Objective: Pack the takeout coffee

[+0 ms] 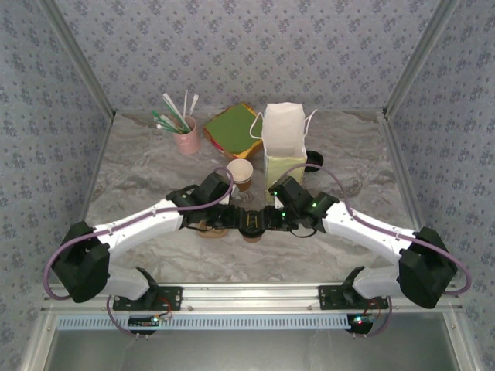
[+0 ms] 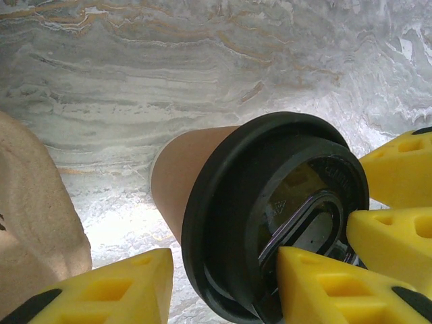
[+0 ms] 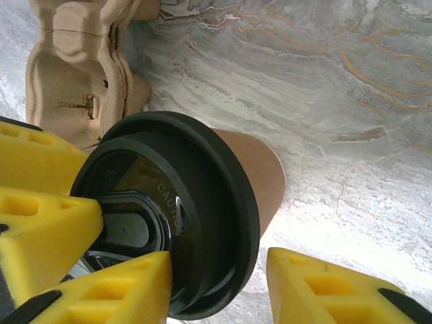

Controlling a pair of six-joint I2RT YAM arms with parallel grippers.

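The takeout coffee (image 1: 251, 225), a brown paper cup with a black lid, stands on the marbled table between my two grippers. In the left wrist view the lid (image 2: 270, 216) sits between my left gripper's (image 2: 223, 263) yellow fingers. One finger (image 2: 331, 290) rests on the lid's top. The other (image 2: 121, 290) stays outside the rim with a gap. My right gripper (image 3: 217, 260) straddles the opposite rim of the coffee (image 3: 202, 202) the same way, its outer finger (image 3: 324, 290) clear of the cup wall. Both grippers are open.
A brown cardboard cup carrier (image 3: 74, 74) lies just left of the coffee, under my left gripper (image 1: 230, 219). Behind stand a lidless cup (image 1: 240, 173), a tall paper bag (image 1: 285, 147), a pink cup of stirrers (image 1: 186, 137), coloured napkins (image 1: 233, 127) and a spare black lid (image 1: 313, 161).
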